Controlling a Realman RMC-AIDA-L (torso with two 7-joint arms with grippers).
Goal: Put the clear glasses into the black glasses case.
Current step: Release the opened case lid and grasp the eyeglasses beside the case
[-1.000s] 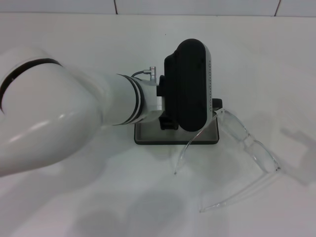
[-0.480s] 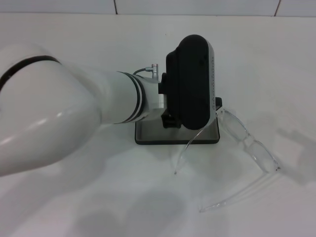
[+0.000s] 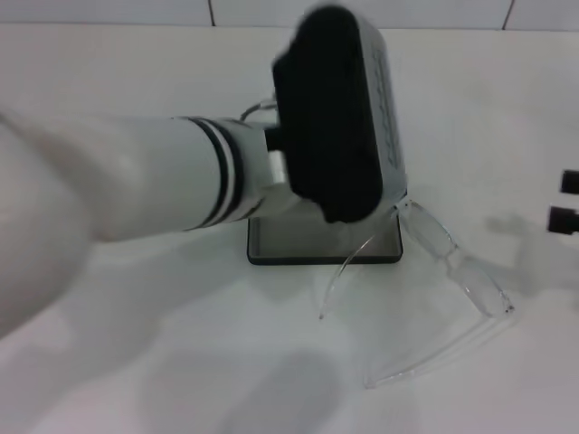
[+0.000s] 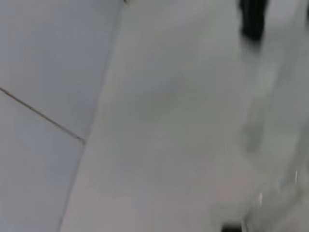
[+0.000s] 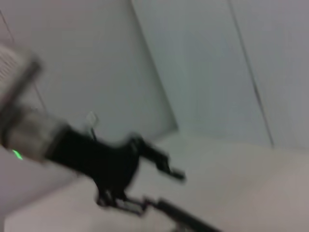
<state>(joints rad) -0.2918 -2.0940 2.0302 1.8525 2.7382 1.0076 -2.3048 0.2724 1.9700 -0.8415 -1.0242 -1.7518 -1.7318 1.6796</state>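
Left gripper (image 3: 336,122) sits high over the white table (image 3: 163,362), its black housing seen end-on in the head view and covering the far part of the black glasses case (image 3: 312,246); fingers hidden beneath the housing, so cannot tell whether they are spread or pressed together. Directly below and on the robot's side of that housing, the open case shows only its grey-lined tray and dark rim, lying flat on the table. Just to the right of the gripper, the clear glasses (image 3: 452,262) lie on the table with arms unfolded: one corner of the lens rests at the case's right edge, one arm crosses the case's near right corner, the other arm trails off toward the robot. Farther right, at the picture's edge, two dark fingertips of the right gripper (image 3: 565,199) poke in, apart from one another, well clear of the glasses.
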